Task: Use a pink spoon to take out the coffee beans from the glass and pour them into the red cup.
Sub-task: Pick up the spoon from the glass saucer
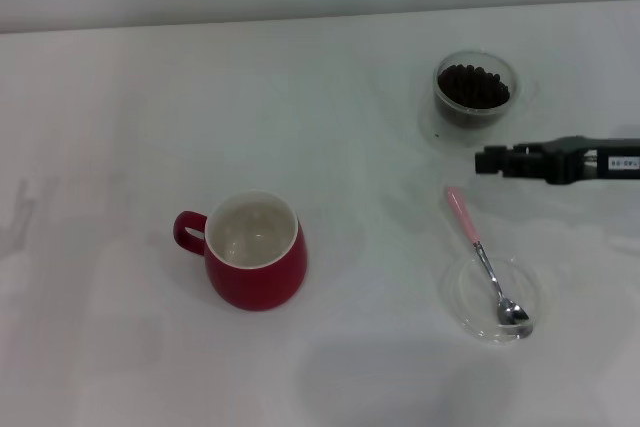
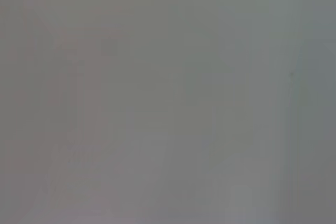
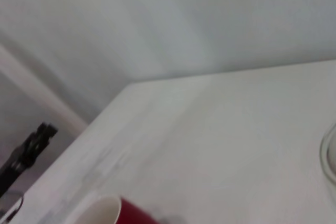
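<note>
While the left gripper doesn't show up anywhere in the head view, everything else sits on a plain white table (image 1: 120,97), so going from the left of the frame: the red cup (image 1: 255,252) stands upright a bit left of centre and below the middle, loop handle sticking out to the left, white inside facing up. I can't spot any beans in it from here.

Moving right, the pink spoon (image 1: 486,262) lies in the lower right part of the frame. Its metal bowl rests inside a flat clear dish (image 1: 462,299) and the pale pink handle pokes out over the rim, angled up and to the left. Nothing is touching it.

Above that, in the upper right, the glass (image 1: 474,89) stands upright with the coffee beans (image 1: 473,86) piled inside, dark and filling a good part of it.

Between the glass and the spoon, the right gripper (image 1: 483,160) comes in from the right edge, lying level and pointing left, its tip just below the glass and above the spoon handle. It's holding nothing, but how far the jaws are spread I honestly can't tell.

From the right wrist view you only get the cup rim (image 3: 107,211) at the bottom edge, part of a black gripper at the left edge and a sliver of clear glass at the right edge. The left wrist view is just flat grey.
</note>
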### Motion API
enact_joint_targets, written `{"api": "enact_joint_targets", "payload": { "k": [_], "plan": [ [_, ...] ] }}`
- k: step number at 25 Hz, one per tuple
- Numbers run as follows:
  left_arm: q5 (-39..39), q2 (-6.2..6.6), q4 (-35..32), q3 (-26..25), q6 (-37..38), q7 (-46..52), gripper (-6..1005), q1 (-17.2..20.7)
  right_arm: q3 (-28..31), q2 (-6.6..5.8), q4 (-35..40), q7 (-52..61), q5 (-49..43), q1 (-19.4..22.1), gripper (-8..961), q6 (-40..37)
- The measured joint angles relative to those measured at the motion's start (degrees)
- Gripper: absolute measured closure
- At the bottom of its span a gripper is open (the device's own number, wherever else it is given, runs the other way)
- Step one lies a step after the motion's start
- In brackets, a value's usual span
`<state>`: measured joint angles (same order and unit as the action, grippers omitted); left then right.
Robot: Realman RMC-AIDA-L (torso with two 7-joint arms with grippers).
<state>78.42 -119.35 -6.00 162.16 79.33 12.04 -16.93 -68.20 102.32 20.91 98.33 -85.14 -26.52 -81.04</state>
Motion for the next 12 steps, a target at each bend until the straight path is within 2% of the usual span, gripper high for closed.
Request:
{"api": "enact_joint_targets", "payload": {
  "k": [1,3,10,12],
  "plan": [
    [0.0,0.00,0.0,0.0,0.0,0.0,211,0.0,0.0,-0.40,-0.1,0.2,-1.5,-0.7,602,-0.7],
    [0.2,0.00,-0.1,0.0,-0.1,0.0,211,-0.1,0.0,-0.20,0.2,-0.2,-4.4,-1.7,601,-1.2],
    [1.3,-0.03,-0.3,0.0,-0.1,0.0,211,-0.2,-0.1,2.65,0.8,2.7,-16.9,-5.6,596,4.8],
    [1.3,-0.06,-0.3,0.0,-0.1,0.0,211,-0.2,0.0,3.37,0.9,3.2,-18.5,-6.1,496,5.8]
  ]
}}
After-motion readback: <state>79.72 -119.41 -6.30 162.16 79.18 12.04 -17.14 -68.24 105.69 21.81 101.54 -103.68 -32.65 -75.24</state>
